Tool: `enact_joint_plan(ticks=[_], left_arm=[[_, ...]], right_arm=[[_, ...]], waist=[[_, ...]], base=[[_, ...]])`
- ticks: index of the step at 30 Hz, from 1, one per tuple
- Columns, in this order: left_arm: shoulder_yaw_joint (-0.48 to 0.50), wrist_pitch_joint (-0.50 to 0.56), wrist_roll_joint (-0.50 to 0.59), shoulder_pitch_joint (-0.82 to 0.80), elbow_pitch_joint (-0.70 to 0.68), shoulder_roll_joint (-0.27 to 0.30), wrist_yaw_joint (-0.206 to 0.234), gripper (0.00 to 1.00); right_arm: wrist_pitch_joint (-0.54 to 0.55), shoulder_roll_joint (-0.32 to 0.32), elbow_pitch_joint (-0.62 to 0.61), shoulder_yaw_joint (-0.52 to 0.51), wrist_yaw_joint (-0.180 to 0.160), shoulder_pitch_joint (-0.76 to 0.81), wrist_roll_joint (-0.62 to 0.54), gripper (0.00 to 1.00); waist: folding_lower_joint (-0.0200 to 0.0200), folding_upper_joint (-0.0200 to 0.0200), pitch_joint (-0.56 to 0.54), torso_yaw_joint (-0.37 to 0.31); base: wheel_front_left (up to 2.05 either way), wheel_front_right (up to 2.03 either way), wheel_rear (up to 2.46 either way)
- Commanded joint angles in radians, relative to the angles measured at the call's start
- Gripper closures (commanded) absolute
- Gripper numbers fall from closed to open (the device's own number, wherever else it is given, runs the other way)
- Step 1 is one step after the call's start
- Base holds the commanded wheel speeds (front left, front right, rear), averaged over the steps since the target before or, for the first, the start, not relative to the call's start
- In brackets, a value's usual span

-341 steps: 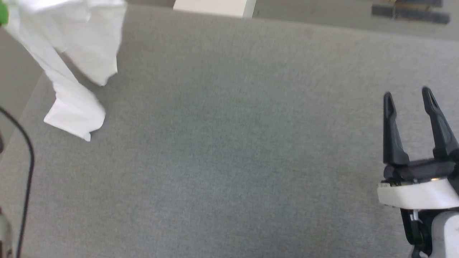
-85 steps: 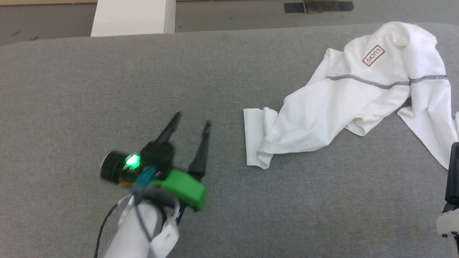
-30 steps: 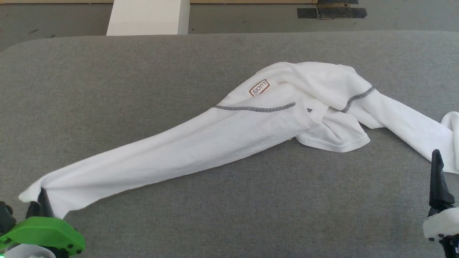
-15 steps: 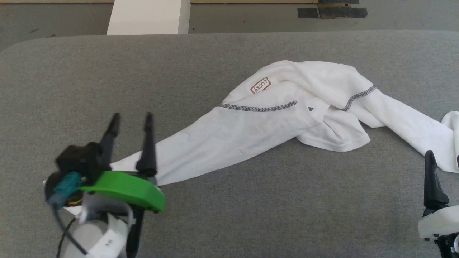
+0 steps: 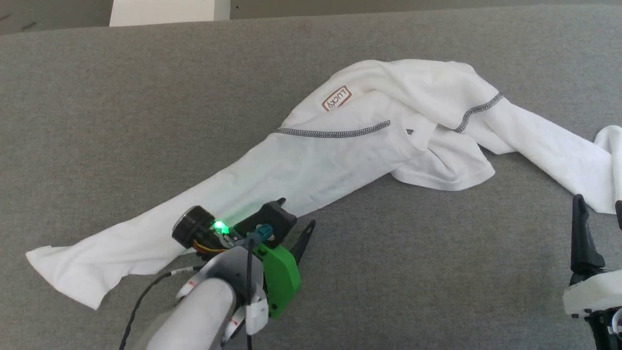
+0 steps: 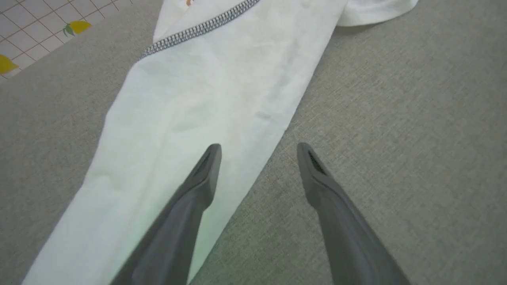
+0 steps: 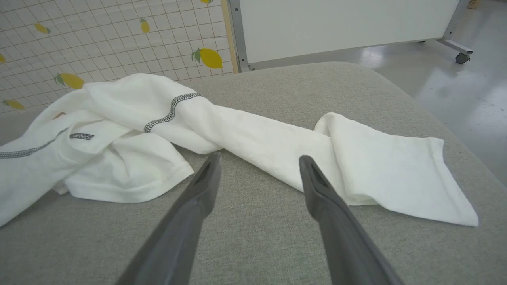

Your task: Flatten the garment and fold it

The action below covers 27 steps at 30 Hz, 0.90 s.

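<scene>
The garment (image 5: 340, 155), a white long-sleeved shirt, lies stretched slantwise across the grey table, bunched in the middle. Its LUCKY patch (image 5: 336, 98) faces up above a grey zigzag seam (image 5: 333, 132). One sleeve runs to the lower left, the other to the right edge. My left gripper (image 5: 296, 216) hovers open and empty at the near edge of the left sleeve (image 6: 206, 91); in the left wrist view the gripper (image 6: 259, 147) has one finger over cloth and one over bare table. My right gripper (image 5: 598, 209) stands open and empty just short of the right sleeve (image 7: 277, 146).
The grey padded table (image 5: 146, 97) has a rounded far corner and a right edge (image 7: 435, 118) close beside the right sleeve's end. A white block (image 5: 163, 10) stands beyond the far edge. A white wheeled panel (image 7: 336, 23) and a lemon-patterned tiled surface (image 7: 99, 39) lie behind.
My left gripper opened and let go of the left sleeve's end, then moved right along the sleeve to its near edge. The head camera tilted down a little. The right gripper moved across and down.
</scene>
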Motion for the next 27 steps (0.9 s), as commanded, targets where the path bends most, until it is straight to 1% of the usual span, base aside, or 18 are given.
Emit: enact_joint_plan(ticks=[1,4,8,9,10,14,16,19,22,24,27], left_arm=[[-0.016,-0.002,0.015,-0.037,0.037,0.006,-0.009,0.0],[-0.067,0.003,0.034,-0.088,0.134,0.006,-0.023,0.0],[-0.123,-0.005,0.035,-0.142,0.227,-0.004,-0.033,0.0],[-0.129,-0.014,0.032,-0.152,0.241,-0.008,-0.034,0.8],[-0.13,-0.026,0.023,-0.162,0.255,-0.017,-0.034,1.0],[-0.112,-0.074,-0.044,-0.172,0.259,-0.056,-0.036,1.0],[-0.093,-0.098,-0.093,-0.161,0.217,-0.074,-0.037,1.0],[-0.064,-0.108,-0.184,-0.122,0.097,-0.084,-0.037,1.0],[-0.068,-0.061,-0.247,-0.07,-0.048,-0.044,-0.038,1.0],[-0.072,-0.006,-0.291,-0.015,-0.145,0.001,-0.038,1.0],[-0.082,0.114,-0.361,0.107,-0.266,0.093,-0.031,1.0]], right_arm=[[-0.008,0.001,0.004,0.0,-0.002,-0.018,0.004,0.0],[-0.009,0.001,0.006,0.005,-0.002,-0.027,0.002,0.0],[-0.009,0.001,0.008,0.008,-0.002,-0.037,0.0,0.0],[-0.009,0.001,0.008,0.008,-0.002,-0.039,-0.001,0.0],[-0.008,0.001,0.008,0.008,-0.002,-0.041,-0.002,0.0],[-0.005,0.001,0.011,0.003,-0.002,-0.038,-0.01,0.0],[-0.003,0.001,0.013,0.001,-0.002,-0.032,-0.015,0.0],[0.002,0.001,0.013,-0.004,-0.002,-0.018,-0.02,0.0],[0.009,0.001,0.015,-0.002,-0.002,0.001,-0.019,0.0],[0.015,0.001,0.019,0.005,-0.002,0.014,-0.016,0.0],[0.023,0.001,0.024,0.016,-0.002,0.03,-0.006,0.0]], waist=[[0.0,0.0,0.016,-0.008],[0.0,0.0,0.031,-0.011],[0.0,0.0,0.041,-0.009],[0.0,0.0,0.041,-0.009],[0.0,0.0,0.041,-0.007],[0.0,0.0,0.016,0.008],[0.0,0.0,-0.006,0.018],[0.0,0.0,-0.045,0.04],[0.0,0.0,-0.08,0.063],[0.0,0.0,-0.1,0.077],[0.0,0.0,-0.121,0.09]], base=[[0.0,0.0,0.0],[0.0,0.0,0.0],[0.0,0.0,0.0],[0.0,0.0,0.0],[0.0,0.0,0.0],[0.0,0.0,0.0],[0.0,0.0,0.0],[0.0,0.0,0.0],[0.0,0.0,0.0],[0.0,0.0,0.0],[0.0,0.0,0.0]])
